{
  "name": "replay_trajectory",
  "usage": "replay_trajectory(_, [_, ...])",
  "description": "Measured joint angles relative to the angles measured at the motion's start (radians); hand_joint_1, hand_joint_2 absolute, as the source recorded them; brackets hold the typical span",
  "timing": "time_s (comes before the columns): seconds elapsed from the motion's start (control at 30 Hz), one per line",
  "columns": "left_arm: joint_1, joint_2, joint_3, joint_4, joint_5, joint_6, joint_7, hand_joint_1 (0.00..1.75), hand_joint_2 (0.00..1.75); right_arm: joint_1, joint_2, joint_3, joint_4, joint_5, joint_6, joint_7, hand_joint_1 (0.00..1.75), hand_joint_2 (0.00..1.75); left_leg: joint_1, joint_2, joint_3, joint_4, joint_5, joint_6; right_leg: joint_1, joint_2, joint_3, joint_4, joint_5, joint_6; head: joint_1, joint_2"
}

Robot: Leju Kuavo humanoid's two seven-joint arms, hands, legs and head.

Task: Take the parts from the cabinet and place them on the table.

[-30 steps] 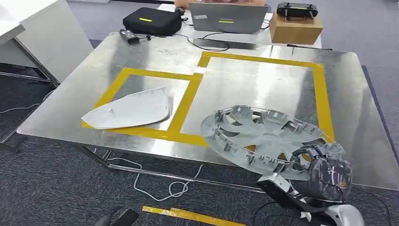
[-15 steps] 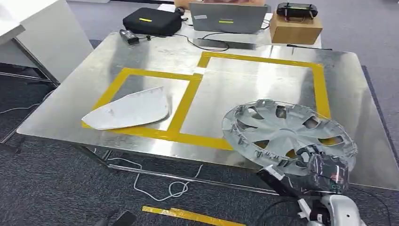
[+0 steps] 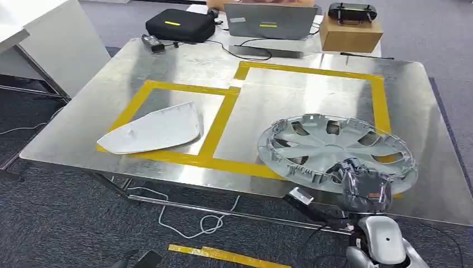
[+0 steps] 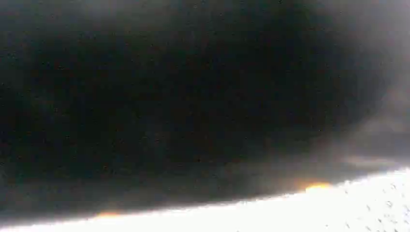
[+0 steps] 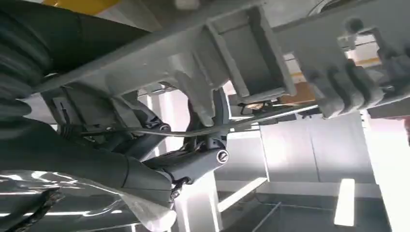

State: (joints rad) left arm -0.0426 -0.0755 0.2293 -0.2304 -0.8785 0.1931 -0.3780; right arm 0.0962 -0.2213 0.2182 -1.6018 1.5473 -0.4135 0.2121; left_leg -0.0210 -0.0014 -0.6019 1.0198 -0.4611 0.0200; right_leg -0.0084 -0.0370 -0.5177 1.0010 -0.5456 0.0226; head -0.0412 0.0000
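A: What is the right hand (image 3: 365,188) doing at the lower right of the head view?

B: It is gripping the near rim of the wheel cover (image 3: 334,151), fingers curled over the edge. The cover is lying nearly flat, ribbed side up, over the metal table (image 3: 279,95), partly across the near strip of the yellow tape frame (image 3: 312,70). Whether it is touching the table yet, I cannot tell.

A: Why is it holding it by the edge?

B: My guess is that an edge grip is letting the disc go down flat inside the larger taped box while the arm is reaching in from below the table's front.

A: And the other part?

B: The white triangular panel (image 3: 153,131) is lying in the smaller taped box, left of centre, so that one looks finished.

A: Is the right wrist view adding anything?

B: Yes. It is looking at the wheel cover's rim from the side: clips and a wire ring are showing, with dark fingers (image 5: 193,162) hooked on the rim.

A: And the left hand?

B: The left wrist view is showing dark blur, so I cannot tell its state.
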Motion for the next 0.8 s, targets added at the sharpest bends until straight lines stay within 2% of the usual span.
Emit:
replay_trajectory(0.13, [0.000, 0.000, 0.000, -0.001, 0.001, 0.010, 0.014, 0.00, 0.00, 0.004, -0.002, 0.026, 0.000, 0.017, -0.050, -0.015, 1.75, 1.75, 0.000, 0.000, 0.000, 0.000, 0.000, 0.000, 0.000, 0.000, 0.000, 0.000, 0.000, 0.000, 0.000, 0.000])
replay_trajectory(0.2, [-0.001, 0.000, 0.000, -0.001, 0.002, 0.010, 0.019, 0.00, 0.00, 0.001, -0.015, 0.051, -0.001, 0.020, -0.083, -0.003, 1.75, 1.75, 0.000, 0.000, 0.000, 0.000, 0.000, 0.000, 0.000, 0.000, 0.000, 0.000, 0.000, 0.000, 0.000, 0.000])
replay_trajectory(0.4, [-0.007, 0.001, 0.000, -0.001, 0.007, 0.001, 0.022, 0.00, 0.00, -0.017, -0.056, 0.142, -0.001, 0.021, -0.085, 0.046, 1.75, 1.75, 0.000, 0.000, 0.000, 0.000, 0.000, 0.000, 0.000, 0.000, 0.000, 0.000, 0.000, 0.000, 0.000, 0.000])
replay_trajectory(0.43, [-0.007, 0.001, -0.001, -0.001, 0.007, 0.000, 0.022, 0.00, 1.75, -0.020, -0.059, 0.151, -0.001, 0.021, -0.084, 0.048, 0.00, 0.00, 0.000, 0.000, 0.000, 0.000, 0.000, 0.000, 0.000, 0.000, 0.000, 0.000, 0.000, 0.000, 0.000, 0.000])
replay_trajectory(0.6, [-0.009, 0.001, -0.010, -0.001, -0.004, -0.005, 0.029, 0.00, 1.75, -0.023, -0.066, 0.181, -0.001, 0.021, -0.085, 0.055, 0.00, 0.00, 0.000, 0.000, 0.000, 0.000, 0.000, 0.000, 0.000, 0.000, 0.000, 0.000, 0.000, 0.000, 0.000, 0.000])
replay_trajectory(0.63, [-0.009, 0.001, -0.012, -0.001, -0.004, -0.009, 0.031, 0.00, 0.00, -0.023, -0.066, 0.183, -0.001, 0.021, -0.085, 0.055, 0.00, 0.00, 0.000, 0.000, 0.000, 0.000, 0.000, 0.000, 0.000, 0.000, 0.000, 0.000, 0.000, 0.000, 0.000, 0.000])
replay_trajectory(0.8, [-0.010, 0.001, -0.015, -0.001, 0.001, -0.029, 0.042, 0.00, 0.00, -0.019, -0.066, 0.187, -0.001, 0.021, -0.076, 0.039, 0.00, 0.00, 0.000, 0.000, 0.000, 0.000, 0.000, 0.000, 0.000, 0.000, 0.000, 0.000, 0.000, 0.000, 0.000, 0.000])
